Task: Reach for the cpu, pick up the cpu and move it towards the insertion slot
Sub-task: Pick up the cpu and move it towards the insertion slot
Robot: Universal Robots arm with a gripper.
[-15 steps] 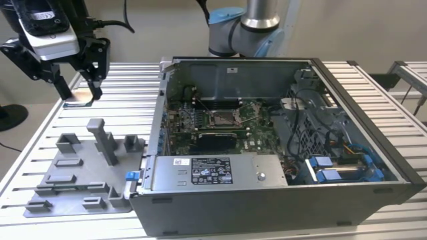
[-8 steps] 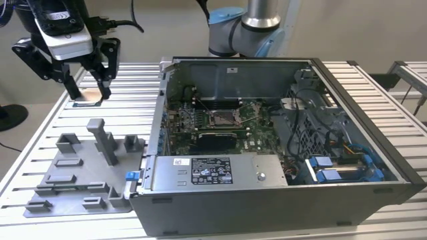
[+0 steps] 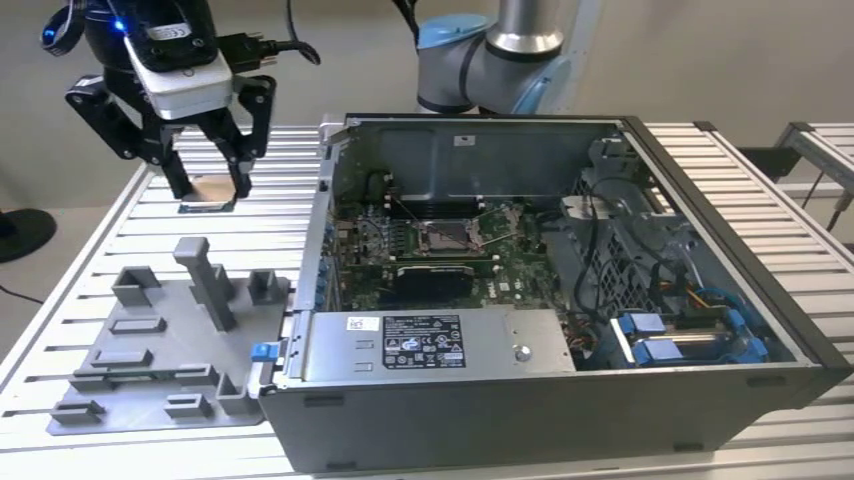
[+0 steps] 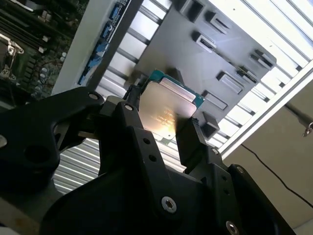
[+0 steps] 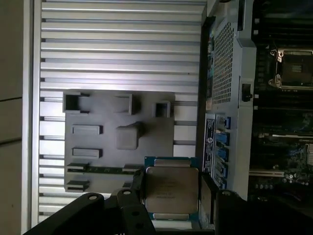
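One cpu (image 4: 168, 110), silvery face showing, sits pinched between the gripper (image 3: 211, 190) fingers (image 4: 193, 142), lifted above the slatted table (image 3: 274, 215) at the exterior view's left. Beneath it lies the grey fixture plate (image 5: 146, 105); the insertion slot (image 3: 442, 237) waits inside the open computer case (image 3: 561, 400), well apart.

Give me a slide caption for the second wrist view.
End effector gripping the cpu above the grey fixture plate.

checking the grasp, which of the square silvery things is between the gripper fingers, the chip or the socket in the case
The cpu: it sits clamped in the gripper, above the slatted table outside the computer case. The insertion slot lies on the board inside the case.
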